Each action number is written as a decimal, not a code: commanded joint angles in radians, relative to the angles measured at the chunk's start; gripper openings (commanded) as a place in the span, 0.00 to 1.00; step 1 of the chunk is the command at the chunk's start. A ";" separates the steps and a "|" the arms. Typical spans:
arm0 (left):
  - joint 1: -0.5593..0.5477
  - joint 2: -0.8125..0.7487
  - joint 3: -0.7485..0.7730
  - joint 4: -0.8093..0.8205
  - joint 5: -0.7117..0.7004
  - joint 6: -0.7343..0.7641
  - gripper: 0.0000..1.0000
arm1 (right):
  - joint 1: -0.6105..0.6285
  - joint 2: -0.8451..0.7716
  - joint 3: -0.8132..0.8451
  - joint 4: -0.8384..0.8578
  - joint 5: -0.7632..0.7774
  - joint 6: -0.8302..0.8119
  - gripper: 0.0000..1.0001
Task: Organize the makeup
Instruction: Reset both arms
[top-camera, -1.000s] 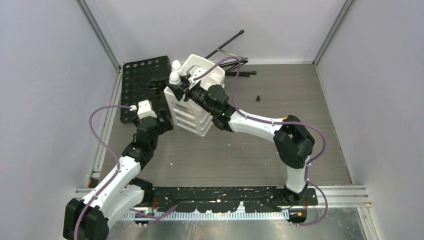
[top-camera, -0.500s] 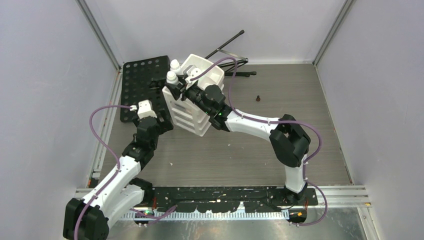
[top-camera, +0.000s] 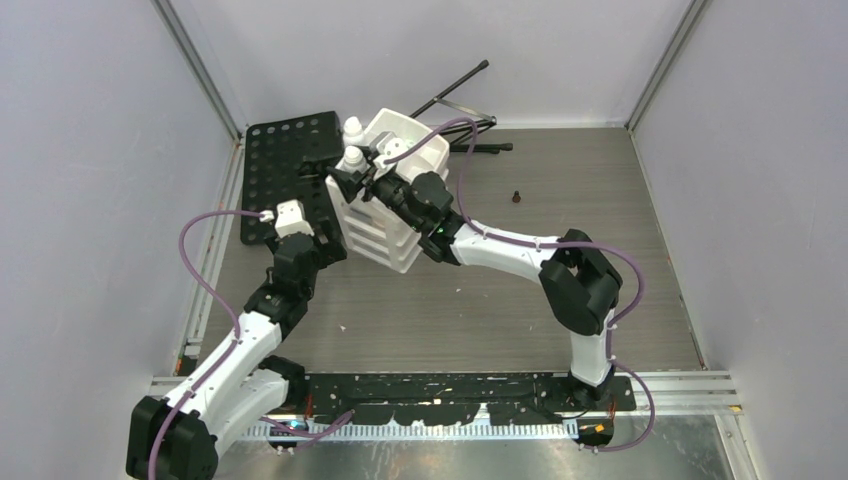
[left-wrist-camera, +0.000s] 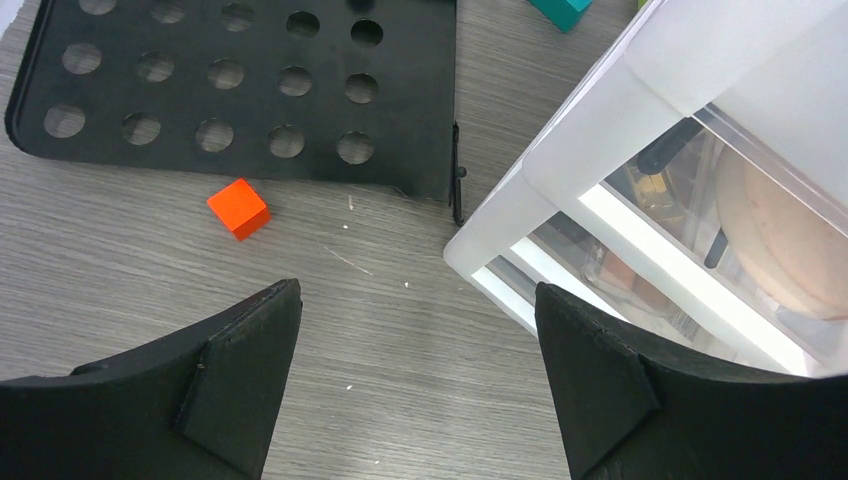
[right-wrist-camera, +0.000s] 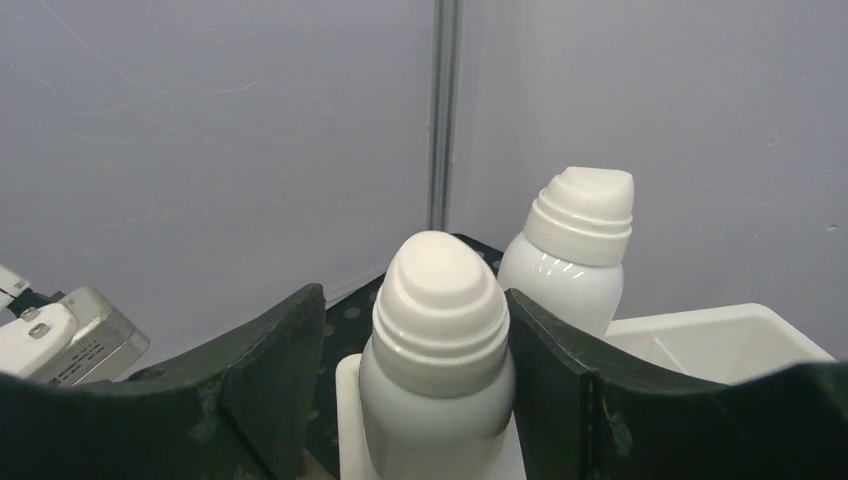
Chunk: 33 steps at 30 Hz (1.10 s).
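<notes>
Seeing the right gripper (right-wrist-camera: 415, 300) parted around the white bottle (right-wrist-camera: 437, 400), left gripper (left-wrist-camera: 415, 300) agape, we judged lifting straight up safest

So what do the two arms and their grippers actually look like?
Both arms have white link shells with chunky black joint housings; the left arm and right arm match. A purple cable loops along each. The left gripper has broad, matte black, wedge-shaped fingers; the right gripper has similar dark ones. A white boxy module sits at the left wrist.
</notes>
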 joint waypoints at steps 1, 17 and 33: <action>0.003 0.002 0.025 0.040 -0.003 -0.001 0.89 | -0.003 -0.080 -0.019 0.092 0.031 -0.014 0.70; 0.003 -0.018 0.022 0.029 -0.021 -0.002 0.89 | -0.002 -0.164 -0.096 0.106 0.081 -0.046 0.78; 0.003 -0.098 0.004 -0.046 -0.133 -0.028 0.89 | -0.002 -0.453 -0.415 0.116 0.176 0.047 0.82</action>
